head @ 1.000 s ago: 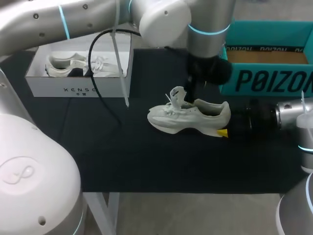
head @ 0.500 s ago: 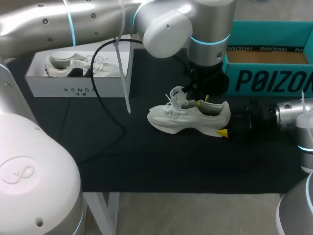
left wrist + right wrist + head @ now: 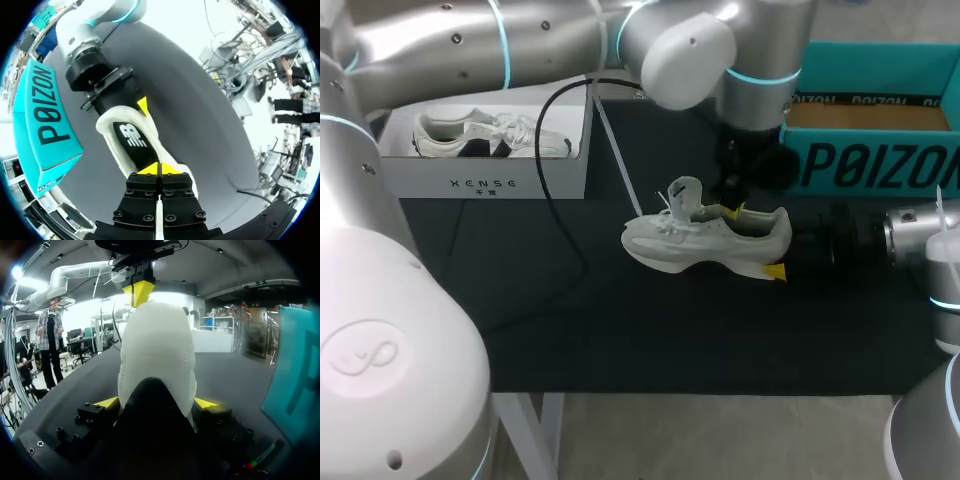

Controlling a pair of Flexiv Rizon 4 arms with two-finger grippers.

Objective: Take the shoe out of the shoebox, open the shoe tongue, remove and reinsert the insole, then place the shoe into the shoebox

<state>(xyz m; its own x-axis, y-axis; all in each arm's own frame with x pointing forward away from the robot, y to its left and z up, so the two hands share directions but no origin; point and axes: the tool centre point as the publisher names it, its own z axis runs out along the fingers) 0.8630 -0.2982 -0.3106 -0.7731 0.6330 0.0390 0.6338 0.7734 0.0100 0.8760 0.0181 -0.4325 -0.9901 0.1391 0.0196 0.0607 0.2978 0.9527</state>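
The shoe (image 3: 705, 240) lies upright on its sole at the middle of the head view, on the dark bench (image 3: 570, 320). Its long axis runs across the frame, toe to the left and heel to the right. The tongue (image 3: 682, 192) stands up. Just right of it the left claw (image 3: 732, 210) reaches straight down into the shoe's mouth, so the insole lies directly under that claw and this arm is the nearer one for pulling it out. The claw is clenched, yellow tips pressed together; whether anything thin is pinched between them I cannot tell. The right claw (image 3: 783, 252) comes in level from the right edge and grasps the heel, one finger on each side, steadying the shoe. The teal box (image 3: 870, 150) stands just behind, at upper right.
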